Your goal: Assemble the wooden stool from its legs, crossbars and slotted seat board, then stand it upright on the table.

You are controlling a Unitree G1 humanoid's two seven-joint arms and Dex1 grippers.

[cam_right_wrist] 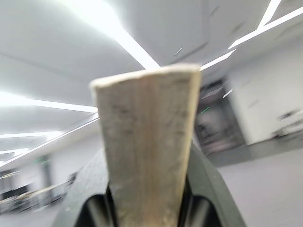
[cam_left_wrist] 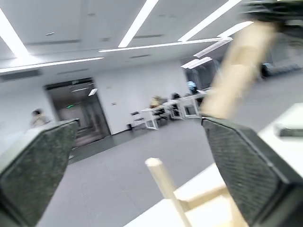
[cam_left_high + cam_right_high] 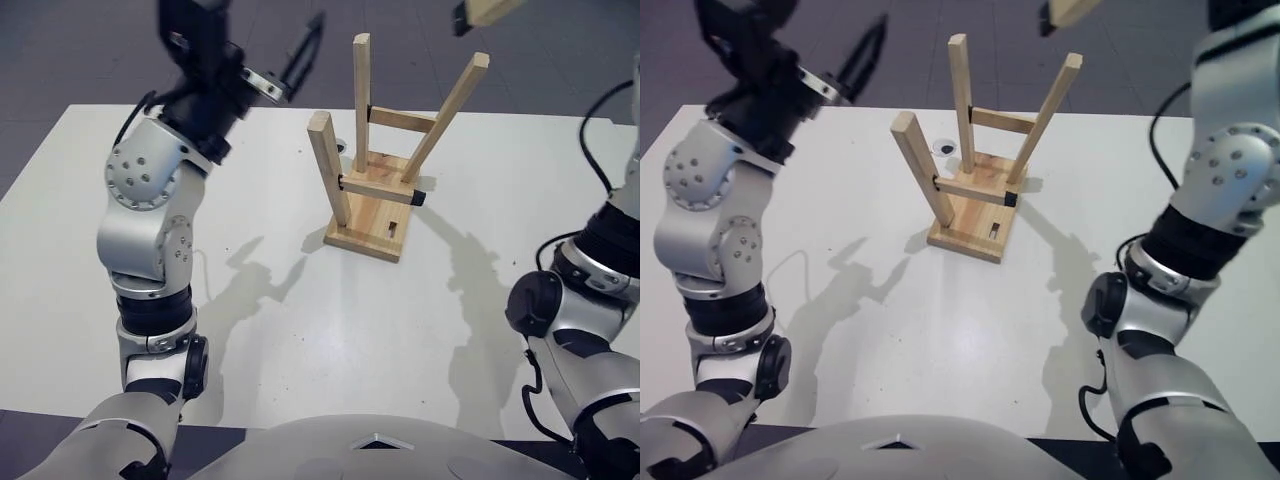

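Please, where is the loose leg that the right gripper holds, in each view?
Left eye view: loose leg at the top edge, right of middle.
Right eye view: loose leg at the top edge again.
Left wrist view: loose leg blurred, beyond the left gripper.
Right wrist view: loose leg central, in the right gripper.
Shared landmark: the upturned stool, below it in both eye views.

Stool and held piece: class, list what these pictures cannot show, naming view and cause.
1. Wooden piece in the right gripper: its length, cut off by the eye views' top edge.
2. Seat board: how deep the legs sit, too small in the eye views.
3. Stool in the left wrist view: cut off by the bottom edge.
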